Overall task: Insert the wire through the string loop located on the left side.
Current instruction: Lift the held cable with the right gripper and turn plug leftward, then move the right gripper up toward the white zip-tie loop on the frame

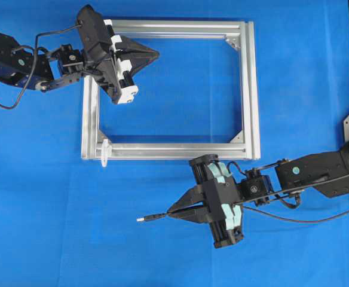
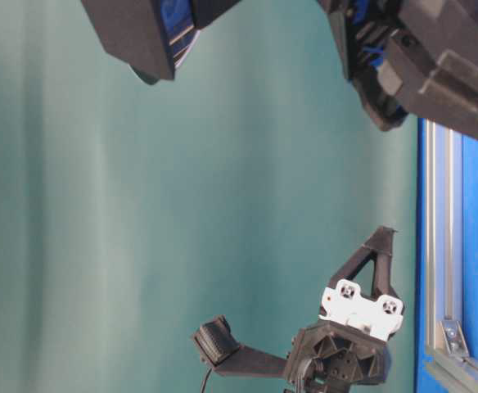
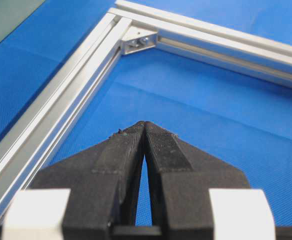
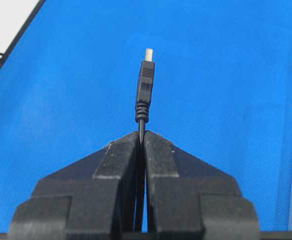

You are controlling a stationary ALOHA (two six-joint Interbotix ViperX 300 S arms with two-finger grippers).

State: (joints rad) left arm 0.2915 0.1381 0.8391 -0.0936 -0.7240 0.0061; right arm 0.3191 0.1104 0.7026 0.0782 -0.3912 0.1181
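The right gripper (image 1: pixel 173 211) pinches the thin black wire (image 1: pixel 158 216) just behind its slim, metal-tipped plug, at five o'clock from the tiny whitish string loop (image 1: pixel 104 150) on the silver aluminium frame (image 1: pixel 253 89). The left gripper (image 1: pixel 155 55) is closed, empty.

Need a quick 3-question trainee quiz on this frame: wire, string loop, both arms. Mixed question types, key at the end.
1. True or false: the right gripper is shut on the wire, with the plug sticking out past its fingers.
2. Where does the string loop sit on the aluminium frame?
A. top right corner
B. bottom left corner
C. middle of the right rail
3. Fill in: the left gripper is shut and holds ____.

Key:
1. True. In the right wrist view the cable runs between the closed fingers.
2. B, as seen in the overhead view.
3. Nothing. The left wrist view shows its fingers together with nothing between them, above the frame's interior.
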